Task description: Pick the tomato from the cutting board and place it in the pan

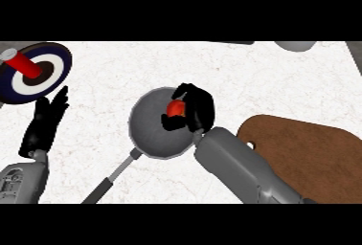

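Matt grey metal pan (151, 135); smooth brown wooden cutting board (311, 153); white, faintly veined stone-look counter (226, 67); glossy tomato (175, 108).

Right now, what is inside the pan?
Over the pan, the right hand is curled round the tomato. The hand hides whether the tomato touches the bottom.

Head camera looks steeply down at counter (240, 72).

Rounded grey right forearm (237, 165), grey left forearm (21, 181), black right hand (199, 106), black left hand (46, 122)
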Motion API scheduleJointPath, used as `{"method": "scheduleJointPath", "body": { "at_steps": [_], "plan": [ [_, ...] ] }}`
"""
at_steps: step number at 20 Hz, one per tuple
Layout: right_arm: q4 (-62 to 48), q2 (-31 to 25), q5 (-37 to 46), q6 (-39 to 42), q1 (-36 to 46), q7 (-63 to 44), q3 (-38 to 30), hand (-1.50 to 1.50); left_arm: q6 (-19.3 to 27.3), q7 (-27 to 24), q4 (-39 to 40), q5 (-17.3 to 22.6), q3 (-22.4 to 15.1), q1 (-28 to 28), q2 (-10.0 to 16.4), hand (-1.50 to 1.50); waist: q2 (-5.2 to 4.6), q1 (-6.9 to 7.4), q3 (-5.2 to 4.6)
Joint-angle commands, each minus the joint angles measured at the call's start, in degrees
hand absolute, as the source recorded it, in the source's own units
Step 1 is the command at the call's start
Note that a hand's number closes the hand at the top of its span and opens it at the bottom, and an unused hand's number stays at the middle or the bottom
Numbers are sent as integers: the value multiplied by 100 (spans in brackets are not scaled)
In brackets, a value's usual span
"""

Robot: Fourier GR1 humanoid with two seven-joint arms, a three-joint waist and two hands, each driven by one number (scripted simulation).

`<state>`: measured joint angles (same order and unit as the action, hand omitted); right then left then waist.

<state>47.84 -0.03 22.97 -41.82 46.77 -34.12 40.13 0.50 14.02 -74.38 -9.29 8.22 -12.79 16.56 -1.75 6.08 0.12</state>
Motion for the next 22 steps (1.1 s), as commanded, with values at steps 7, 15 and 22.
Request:
{"method": "scheduleJointPath", "body": {
  "at_steps": [7, 15, 22],
  "plan": [
    [-606, 3, -1609, -548, 199, 1134, 250, -150, -48, -51, 185, -96, -181, -258, -115, 0, -80, 218, 5],
    [-478, 3, -2442, -1542, 397, 2038, 18, -150, -112, -63, 264, 22, 21, -225, 30, 0, -32, 193, 4],
    [-377, 2, -3169, -2331, 25, 2859, -58, -150, 3, -7, 16, 27, 119, 45, 45, 0, 64, -48, 2]
  ]
}}
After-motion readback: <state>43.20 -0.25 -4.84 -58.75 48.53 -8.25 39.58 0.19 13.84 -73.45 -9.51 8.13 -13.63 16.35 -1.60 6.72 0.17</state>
